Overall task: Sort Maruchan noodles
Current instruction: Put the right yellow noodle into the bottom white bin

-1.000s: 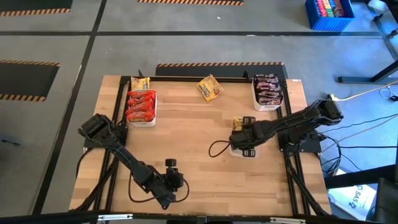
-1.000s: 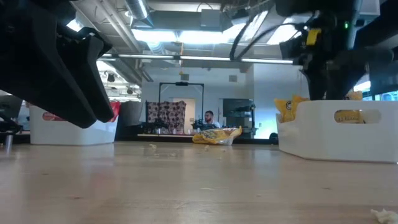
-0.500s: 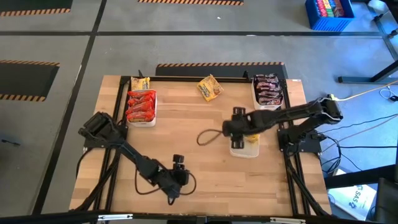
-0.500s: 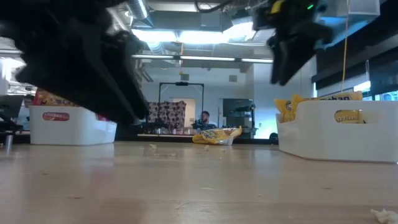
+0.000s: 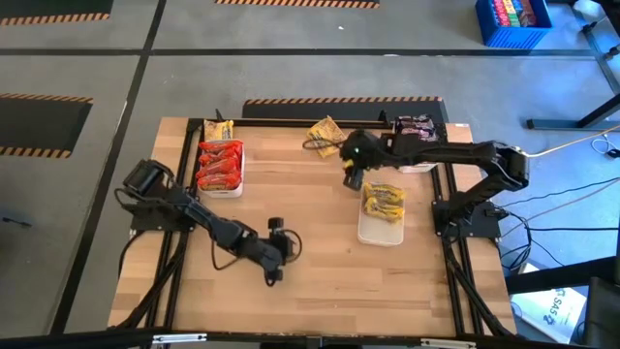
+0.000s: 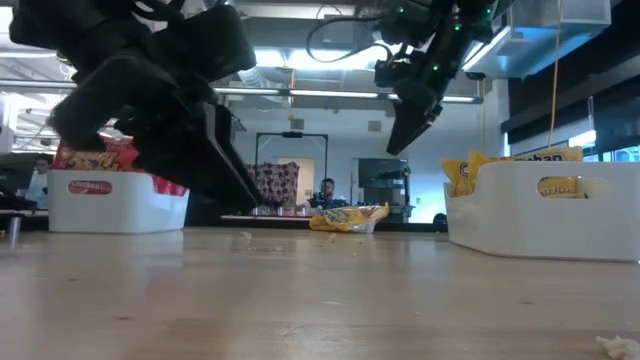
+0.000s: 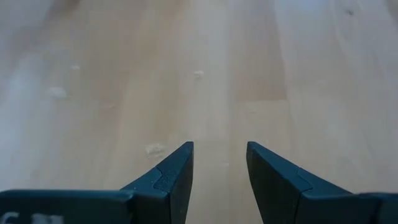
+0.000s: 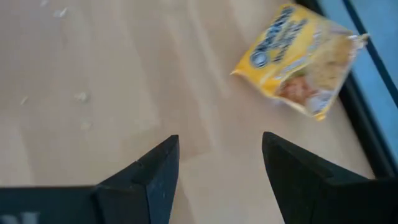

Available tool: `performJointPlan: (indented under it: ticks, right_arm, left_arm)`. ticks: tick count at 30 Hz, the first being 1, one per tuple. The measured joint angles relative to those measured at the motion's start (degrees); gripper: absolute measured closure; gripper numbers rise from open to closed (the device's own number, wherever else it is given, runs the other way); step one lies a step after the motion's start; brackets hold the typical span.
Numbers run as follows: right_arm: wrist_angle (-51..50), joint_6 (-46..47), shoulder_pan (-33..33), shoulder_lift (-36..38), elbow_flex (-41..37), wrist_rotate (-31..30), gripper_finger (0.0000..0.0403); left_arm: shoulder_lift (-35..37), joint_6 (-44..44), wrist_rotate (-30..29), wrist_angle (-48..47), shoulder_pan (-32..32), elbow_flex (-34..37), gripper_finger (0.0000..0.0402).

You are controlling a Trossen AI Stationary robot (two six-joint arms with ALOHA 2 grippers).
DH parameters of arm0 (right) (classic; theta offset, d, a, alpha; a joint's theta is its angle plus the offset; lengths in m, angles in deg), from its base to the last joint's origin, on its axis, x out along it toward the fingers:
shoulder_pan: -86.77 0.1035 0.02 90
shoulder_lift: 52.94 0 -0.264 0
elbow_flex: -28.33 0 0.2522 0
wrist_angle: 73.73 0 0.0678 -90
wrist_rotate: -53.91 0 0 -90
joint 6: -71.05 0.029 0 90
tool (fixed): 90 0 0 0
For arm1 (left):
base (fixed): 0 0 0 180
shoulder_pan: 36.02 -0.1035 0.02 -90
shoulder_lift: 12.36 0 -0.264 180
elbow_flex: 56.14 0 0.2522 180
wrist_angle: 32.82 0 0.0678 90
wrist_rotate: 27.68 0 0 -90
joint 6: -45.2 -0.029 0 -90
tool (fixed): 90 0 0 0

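- Here, the right pincer (image 5: 351, 167) hovers with its jaws apart and empty, near a loose yellow packet (image 5: 326, 136) lying at the tabletop's (image 5: 310, 281) far edge.
- Risk: the crinkly packet could skid off the edge if the fingers push rather than straddle it.
- The right arm stretches far across, wrist angled down.
- The left pincer (image 5: 276, 254) waits low over bare wood, partly parted, empty.
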Motion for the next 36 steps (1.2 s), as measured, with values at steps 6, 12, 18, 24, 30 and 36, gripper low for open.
performJointPlan:
  ticks: [6, 12, 18, 24, 30, 36]
  right_arm:
    - [6.02, 3.09, -4.23, -0.66, 0.00, -1.80, 0.0194]
    - [16.06, 2.73, -9.34, -5.90, 0.12, 1.22, 0.0194]
    - [18.85, -0.09, -12.97, -15.40, 6.50, 1.31, 0.0245]
    - [17.70, -0.23, -16.05, -24.52, 14.03, 1.34, 0.0347]
    - [14.12, -1.05, -17.21, -29.73, 17.23, 1.73, 0.0398]
    - [8.68, -2.09, -13.36, -29.70, 17.47, 2.44, 0.0387]
  left_arm:
    - [5.37, -2.71, -1.39, 6.18, -3.08, 6.26, 0.0258]
    - [6.92, -5.84, -1.64, 8.36, -7.39, 7.93, 0.0258]
    - [6.88, -8.82, -1.23, 9.20, -12.15, 7.90, 0.0258]
    - [6.88, -8.97, -0.96, 9.10, -15.21, 7.90, 0.0258]
    - [6.88, -9.00, -0.96, 9.13, -16.19, 7.90, 0.0258]
    - [6.86, -8.54, -0.66, 9.01, -15.83, 7.90, 0.0258]
